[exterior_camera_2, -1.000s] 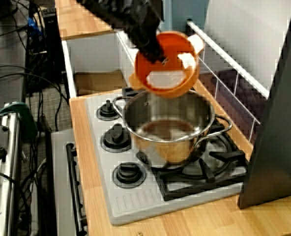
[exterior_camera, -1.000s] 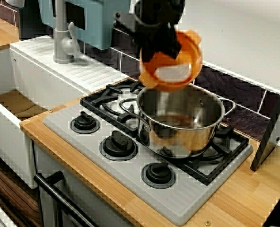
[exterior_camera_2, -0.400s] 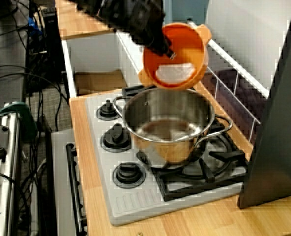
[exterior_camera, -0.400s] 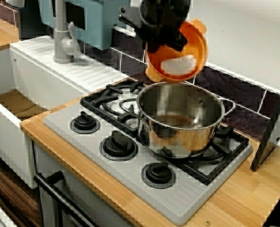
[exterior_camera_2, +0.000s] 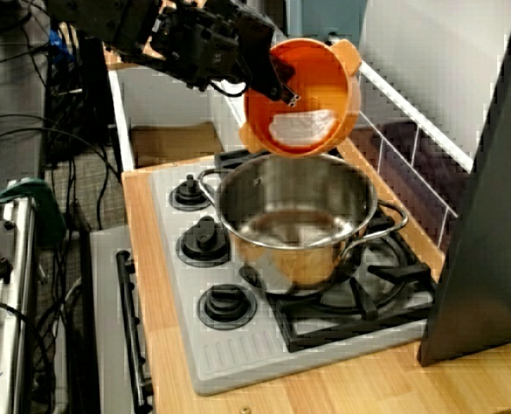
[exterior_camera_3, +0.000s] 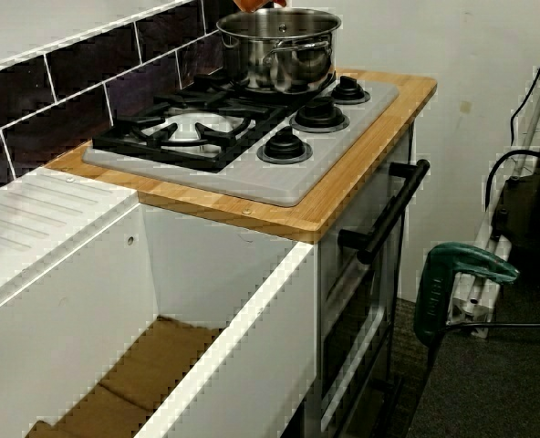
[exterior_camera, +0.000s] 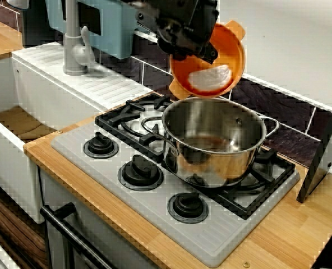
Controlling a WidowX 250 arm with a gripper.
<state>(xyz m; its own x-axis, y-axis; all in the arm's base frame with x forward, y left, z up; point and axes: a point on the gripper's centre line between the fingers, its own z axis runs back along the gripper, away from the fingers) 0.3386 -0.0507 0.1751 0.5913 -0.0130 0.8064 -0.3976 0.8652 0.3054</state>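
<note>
Gripper was black; bowl plain orange, white lump inside. Pot was shiny silver steel with orange-brown reflections. Hob pale grey, finely ridged; grates and knobs black. Counter light wood grain. Wall tiles dark purple, white grout. Sink white, tap grey, clamp green.

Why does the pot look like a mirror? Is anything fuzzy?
View facing the tiles: the steel pot mirrors the black grate and orange bowl. View from the stove's end: the dark gripper looks fairly sharp, details visible. View over the sink: sharp, bowl almost cropped off.
</note>
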